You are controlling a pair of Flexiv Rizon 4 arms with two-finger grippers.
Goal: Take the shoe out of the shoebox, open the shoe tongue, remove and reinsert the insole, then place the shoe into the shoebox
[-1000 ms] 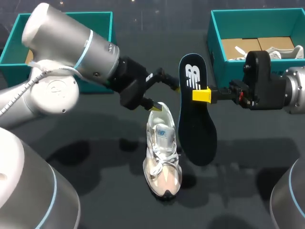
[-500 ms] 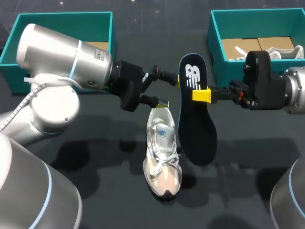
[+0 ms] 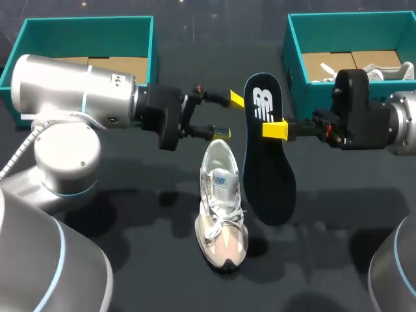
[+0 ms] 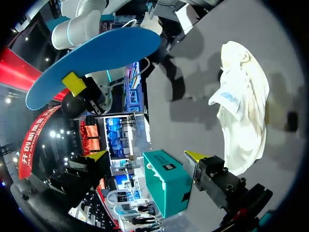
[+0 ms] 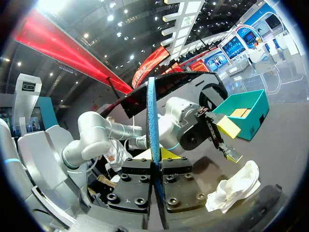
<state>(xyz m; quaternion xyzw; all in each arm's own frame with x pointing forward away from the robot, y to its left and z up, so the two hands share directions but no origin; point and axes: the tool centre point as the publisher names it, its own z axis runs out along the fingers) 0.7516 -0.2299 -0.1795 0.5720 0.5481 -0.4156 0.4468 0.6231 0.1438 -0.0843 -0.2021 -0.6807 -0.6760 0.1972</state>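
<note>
The shoe stands on its sole in the lower middle of the head view, on the dark table. Its toe points toward the lower edge and its heel toward the upper one. It is a white and silvery trainer with a pale beige toe, white laces and a blue patch on the tongue; the inside of the shoe cannot be made out. Just to its right the insole hangs clear of the table. It is long and dark, with a white logo at its upper end, and its lower end hangs beside the shoe's right flank in this view. The right gripper, coming in from the right edge, pinches the insole at its right rim. One yellow finger lies on the near face while the other is hidden behind the insole; the right wrist view shows the insole edge-on, clamped between both fingers. Left of the insole's upper end, the left gripper is spread wide with nothing between its yellow tips. Its lower tip sits well above the shoe's heel, and does not touch it. Farther back, the left shoebox, teal, fills the upper left and is partly covered by the left arm. The right shoebox, also teal, sits in the upper right. It holds a second shoe, mostly hidden by the right arm.
</note>
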